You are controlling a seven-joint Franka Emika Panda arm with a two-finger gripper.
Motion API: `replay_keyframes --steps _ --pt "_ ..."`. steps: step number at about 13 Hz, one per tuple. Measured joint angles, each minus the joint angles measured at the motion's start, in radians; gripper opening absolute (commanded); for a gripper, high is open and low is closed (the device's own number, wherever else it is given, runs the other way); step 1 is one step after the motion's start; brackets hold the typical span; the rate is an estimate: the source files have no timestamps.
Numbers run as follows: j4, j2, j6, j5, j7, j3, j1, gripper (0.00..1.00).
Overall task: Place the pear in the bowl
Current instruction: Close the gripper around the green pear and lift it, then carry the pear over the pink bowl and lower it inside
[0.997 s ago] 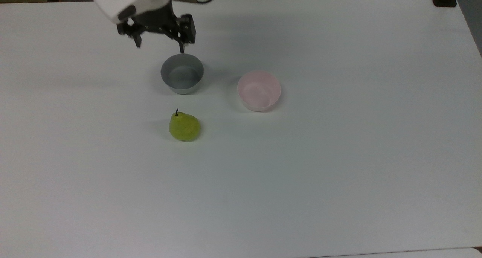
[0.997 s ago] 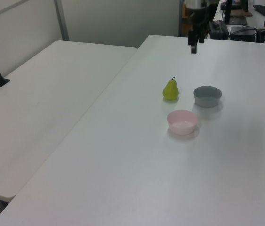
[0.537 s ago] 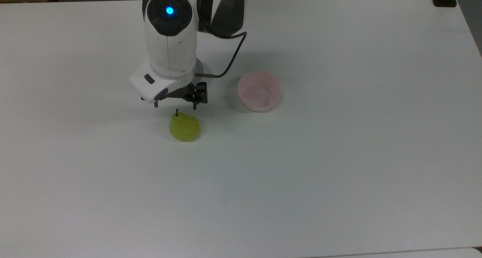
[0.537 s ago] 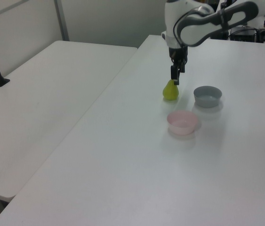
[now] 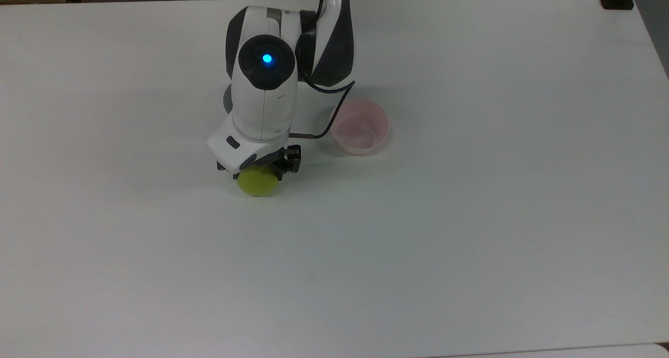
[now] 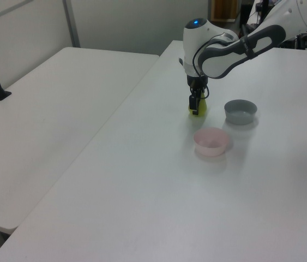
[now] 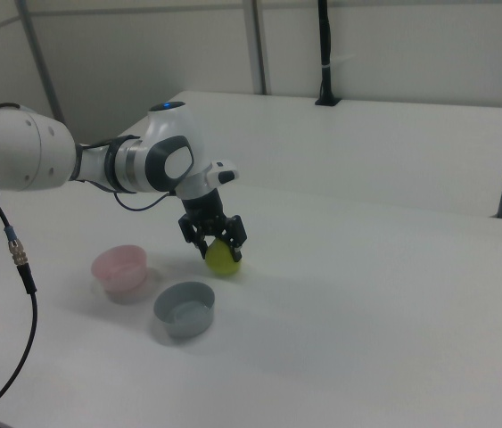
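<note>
Claw straddles rounded pear.

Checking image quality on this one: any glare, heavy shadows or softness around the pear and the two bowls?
Top view: even, flat light; the arm throws a faint, diffuse shadow on the table beside the pink bowl; no glare. Left view: the pear is half hidden by the gripper, and the grey bowl casts a soft shadow. Right view: slightly soft overall, dim shadows under both bowls.

In the right view, the pear stands right of the bowl, behind the second bowl.
</note>
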Motion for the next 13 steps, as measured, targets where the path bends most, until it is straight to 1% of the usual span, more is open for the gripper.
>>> replay_keyframes --steps 2,5,6,8,9,11,13 --pt "0.001 0.001 0.014 0.000 0.009 0.000 0.000 0.24" --pt "0.039 -0.022 0.013 0.001 0.011 0.000 0.001 0.24" --pt "0.048 -0.045 -0.010 0.001 0.011 0.000 0.003 0.25" --pt "0.053 -0.119 -0.087 0.002 0.011 0.000 0.031 0.25" --pt "0.052 -0.156 -0.140 0.005 0.011 0.001 0.061 0.26" --pt "0.049 -0.186 -0.205 0.007 0.011 0.002 0.116 0.27" --pt "0.035 -0.193 -0.273 0.007 0.015 0.003 0.219 0.27"
